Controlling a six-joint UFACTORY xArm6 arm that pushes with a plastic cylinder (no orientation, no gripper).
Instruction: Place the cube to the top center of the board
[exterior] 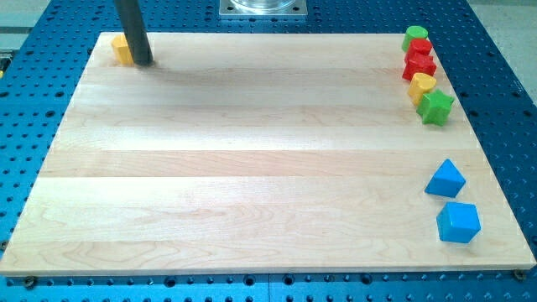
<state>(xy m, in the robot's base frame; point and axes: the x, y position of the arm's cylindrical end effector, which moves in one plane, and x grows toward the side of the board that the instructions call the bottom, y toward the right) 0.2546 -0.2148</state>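
Wooden board (pixel 252 168): my tip (pixel 143 62), a bare rod with no claw, touches the yellow block (pixel 122 49) at top left. Blue cube (pixel 458 222) sits untouched at bottom right; next, travel there.

Two blue blocks (pixel 445 179) (pixel 458 222); two red (pixel 419 48) (pixel 419 65); two green (pixel 414 36) (pixel 436 106); two yellow (pixel 122 49) (pixel 422 85).

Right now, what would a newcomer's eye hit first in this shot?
Probably the dark rod at the view's top left, my tip right beside a yellow block in the board's corner. Next, the bright cluster along the view's right edge near the top: a green block, two red blocks, another yellow one and a green star. Lower right sit two blue blocks, apart from everything else.
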